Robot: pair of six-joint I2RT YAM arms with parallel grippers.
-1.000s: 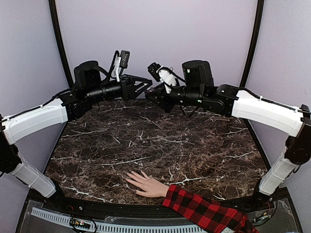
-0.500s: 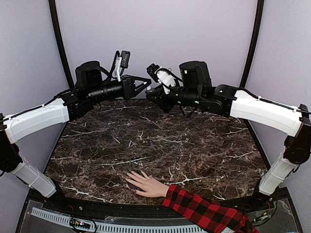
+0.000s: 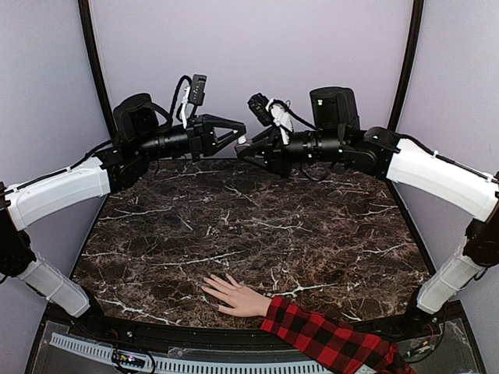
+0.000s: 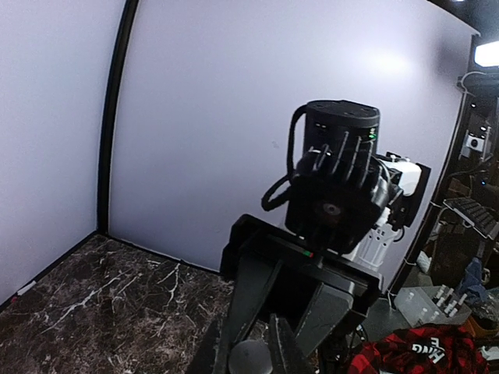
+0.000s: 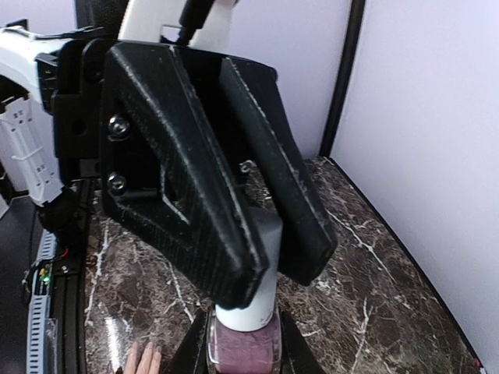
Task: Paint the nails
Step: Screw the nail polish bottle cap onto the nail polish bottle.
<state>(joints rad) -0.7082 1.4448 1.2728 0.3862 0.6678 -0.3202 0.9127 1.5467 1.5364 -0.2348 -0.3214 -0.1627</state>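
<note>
A small polish bottle of pink-purple glass (image 5: 243, 352) with a white cap (image 5: 261, 300) is held in the air between both grippers at the back of the table. My right gripper (image 5: 245, 357) is shut on the glass body. My left gripper (image 5: 271, 273) is shut on the cap. In the top view the left gripper (image 3: 236, 139) and right gripper (image 3: 245, 149) meet tip to tip. The pale hand (image 3: 234, 294) with a red-and-black plaid sleeve (image 3: 327, 340) lies flat at the near edge, far below them. Its nails are too small to make out. Its fingertips show in the right wrist view (image 5: 140, 361).
The dark marble table (image 3: 257, 226) has pale walls on three sides and black corner posts (image 3: 93, 70). Both arms stretch over the table's back edge. In the left wrist view the right gripper fills the middle.
Both grippers have risen a little, still joined at the bottle. The right arm's elbow has shifted right and up, and the left gripper has tilted. The hand has not moved.
</note>
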